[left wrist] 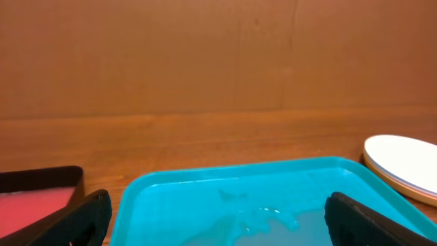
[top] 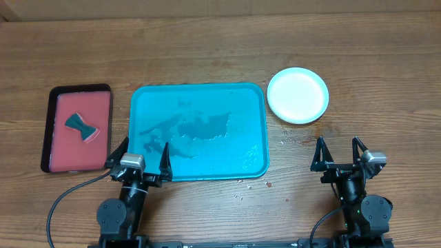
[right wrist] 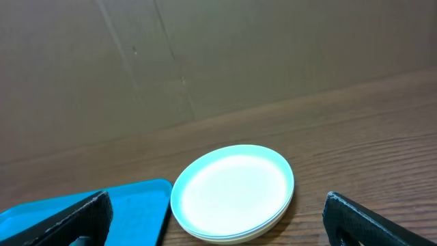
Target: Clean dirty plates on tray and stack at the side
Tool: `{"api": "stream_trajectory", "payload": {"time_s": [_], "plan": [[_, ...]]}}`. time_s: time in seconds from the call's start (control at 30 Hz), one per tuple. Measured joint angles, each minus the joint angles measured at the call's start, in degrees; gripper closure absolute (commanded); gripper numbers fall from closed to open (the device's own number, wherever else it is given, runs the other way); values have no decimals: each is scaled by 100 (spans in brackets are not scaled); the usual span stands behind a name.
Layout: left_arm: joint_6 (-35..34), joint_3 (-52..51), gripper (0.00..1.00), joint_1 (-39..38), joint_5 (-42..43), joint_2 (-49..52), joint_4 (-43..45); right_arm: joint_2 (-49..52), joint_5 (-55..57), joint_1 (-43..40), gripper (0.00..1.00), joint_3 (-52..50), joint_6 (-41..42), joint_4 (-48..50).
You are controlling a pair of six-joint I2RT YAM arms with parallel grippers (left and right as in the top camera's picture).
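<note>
The teal-blue tray [top: 198, 131] lies mid-table with a wet film and no plates on it; it also shows in the left wrist view [left wrist: 246, 198] and the right wrist view [right wrist: 89, 212]. The plates [top: 298, 95] sit in one stack on the table right of the tray, a pale one on top; the stack shows in the right wrist view [right wrist: 233, 193] and at the left wrist view's right edge [left wrist: 403, 164]. My left gripper [top: 142, 157] is open and empty at the tray's near left corner. My right gripper [top: 340, 153] is open and empty, nearer than the stack.
A smaller dark-rimmed tray with a pink-red inside [top: 77, 127] lies left of the teal tray and holds a dark teal sponge [top: 82, 127]. Small crumbs or drops [top: 269, 184] dot the wood by the tray's near right corner.
</note>
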Motion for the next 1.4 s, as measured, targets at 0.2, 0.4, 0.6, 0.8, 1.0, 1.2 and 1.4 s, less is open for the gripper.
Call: {"api": "stream_trajectory", "payload": {"time_s": [0.2, 0.4, 0.6, 0.8, 1.0, 1.2, 1.4], "plan": [[2, -20, 0, 107, -105, -494, -791, 0, -2, -2, 0, 0, -2, 4], [2, -20, 0, 111, -149, -533, -809, 0, 0, -2, 0, 0, -2, -2], [2, -20, 0, 111, -155, -538, -811, 0, -2, -2, 0, 0, -2, -4], [2, -20, 0, 111, -170, -538, -811, 0, 0, -2, 0, 0, -2, -2], [2, -20, 0, 111, -170, -538, -813, 0, -2, -2, 0, 0, 0, -4], [2, -20, 0, 111, -170, -538, -813, 0, -2, -2, 0, 0, 0, -4], [2, -20, 0, 111, -170, -538, -813, 0, -2, -2, 0, 0, -2, -2]]}}
